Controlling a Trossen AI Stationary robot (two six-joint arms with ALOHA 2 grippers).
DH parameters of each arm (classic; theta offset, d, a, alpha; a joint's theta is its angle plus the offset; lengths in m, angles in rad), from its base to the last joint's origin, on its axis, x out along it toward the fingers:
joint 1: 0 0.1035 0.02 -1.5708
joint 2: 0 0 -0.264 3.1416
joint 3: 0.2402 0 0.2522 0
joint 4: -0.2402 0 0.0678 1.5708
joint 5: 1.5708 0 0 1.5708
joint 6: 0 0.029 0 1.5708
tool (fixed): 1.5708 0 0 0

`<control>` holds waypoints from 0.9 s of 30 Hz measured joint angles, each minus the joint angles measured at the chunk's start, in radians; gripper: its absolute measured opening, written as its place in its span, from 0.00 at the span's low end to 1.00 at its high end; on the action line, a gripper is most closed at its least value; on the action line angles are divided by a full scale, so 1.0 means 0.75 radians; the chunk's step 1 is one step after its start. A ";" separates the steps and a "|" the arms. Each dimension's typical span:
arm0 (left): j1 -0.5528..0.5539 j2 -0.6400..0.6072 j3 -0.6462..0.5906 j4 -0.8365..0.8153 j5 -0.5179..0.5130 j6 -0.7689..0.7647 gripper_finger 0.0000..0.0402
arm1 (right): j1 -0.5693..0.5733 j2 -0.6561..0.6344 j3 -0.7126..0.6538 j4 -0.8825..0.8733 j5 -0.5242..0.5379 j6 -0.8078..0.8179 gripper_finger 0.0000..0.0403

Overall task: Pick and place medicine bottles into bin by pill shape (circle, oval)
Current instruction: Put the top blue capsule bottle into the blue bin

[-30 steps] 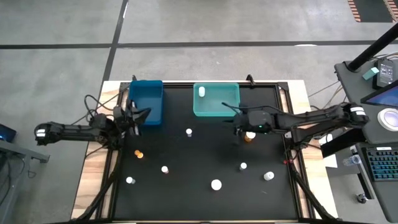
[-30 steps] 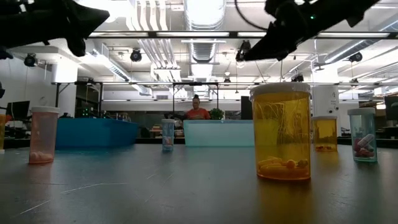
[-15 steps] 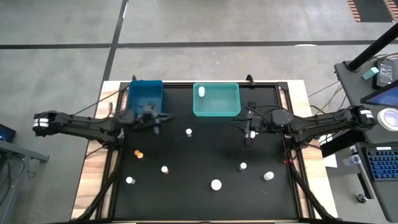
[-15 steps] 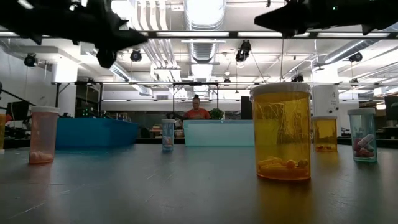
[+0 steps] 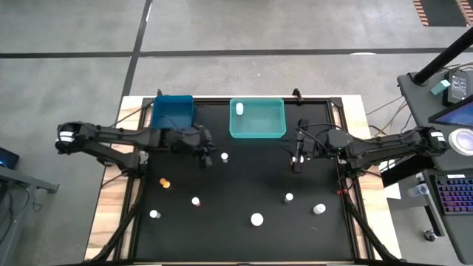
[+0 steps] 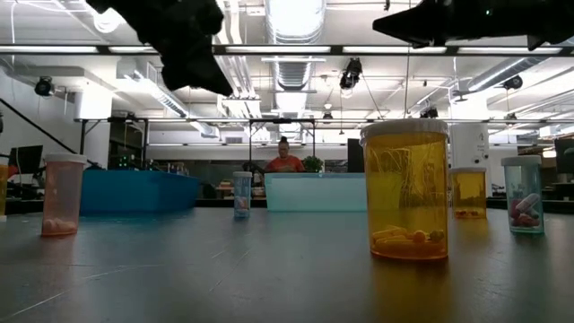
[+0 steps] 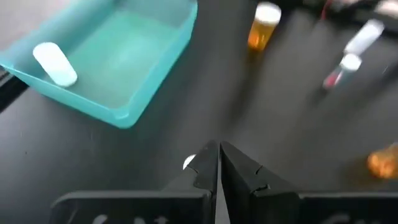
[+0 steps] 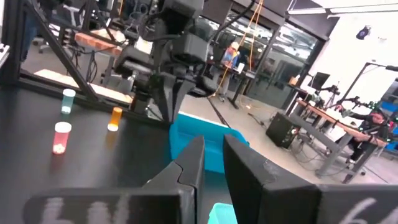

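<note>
Several small white-capped medicine bottles stand on the black table (image 5: pixel 244 185). One (image 5: pixel 224 157) stands mid-table and others stand nearer the front (image 5: pixel 256 219). My left gripper (image 5: pixel 207 153) is shut. It slants down above the table, just left of the mid-table bottle (image 7: pixel 188 163), and is clear of it. My right gripper (image 8: pixel 211 158) points about level over an amber bottle (image 7: pixel 264 25). Its fingers are a little apart with nothing between them. The blue bin (image 5: pixel 174 118) and the teal bin (image 5: pixel 257 122) stand at the far edge.
A white bottle (image 5: pixel 239 109) lies in the teal bin. An orange bottle (image 5: pixel 164 182) stands at the left, and more bottles (image 5: pixel 289 197) (image 5: pixel 319 209) stand at the right front. A person sits far behind the table (image 6: pixel 284 160). Cables run along both arms.
My left gripper has swung from the blue bin toward the table's right, reaching the mid-table bottle, and has tipped to slant downward. My right gripper has tipped up from slanting down to about level and drawn slightly toward the right edge. The bottles have stayed put.
</note>
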 joint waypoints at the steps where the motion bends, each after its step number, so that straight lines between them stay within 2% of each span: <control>1: -0.004 0.029 0.036 -0.048 0.002 0.019 0.00 | 0.000 -0.005 -0.004 0.002 0.000 0.008 0.12; 6: -0.024 0.186 0.170 -0.221 0.020 0.127 0.00 | 0.000 -0.016 -0.020 -0.009 0.000 0.042 0.12; 15: -0.032 0.434 0.275 -0.266 0.022 0.233 0.04 | 0.000 -0.026 -0.025 -0.065 0.000 0.102 0.12; 20: -0.031 0.534 0.299 -0.267 0.022 0.245 0.17 | 0.000 -0.029 -0.025 -0.088 0.001 0.105 0.12; 24: -0.030 0.574 0.301 -0.254 0.003 0.245 0.32 | 0.000 -0.030 -0.025 -0.091 0.001 0.103 0.12; 27: -0.030 0.595 0.295 -0.256 -0.064 0.245 0.44 | 0.000 -0.030 -0.025 -0.091 0.001 0.094 0.12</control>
